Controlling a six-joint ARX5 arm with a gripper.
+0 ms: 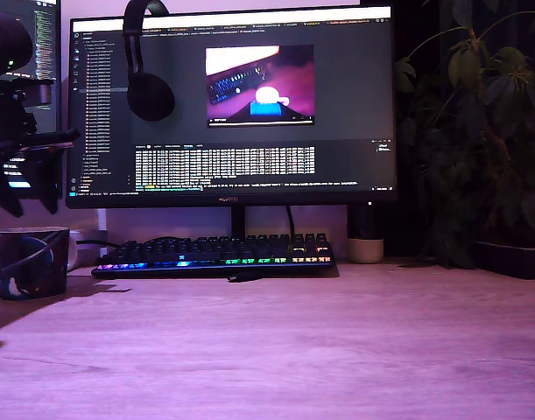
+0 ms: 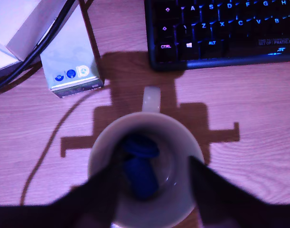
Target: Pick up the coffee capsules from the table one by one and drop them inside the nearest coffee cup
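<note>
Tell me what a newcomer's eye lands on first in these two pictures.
In the wrist view, the coffee cup seen from straight above, with bright-blue coffee capsules lying inside it, framed by the open gripper. In the exterior view, the big lit monitor above a rainbow-lit keyboard, with headphones hanging at its top corner and the cup at the exterior view's left edge under the arm.

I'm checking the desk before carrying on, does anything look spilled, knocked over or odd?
Nothing stands out. The coffee cup stands upright on the table with blue coffee capsules inside, beside the keyboard. No spill shows.
</note>
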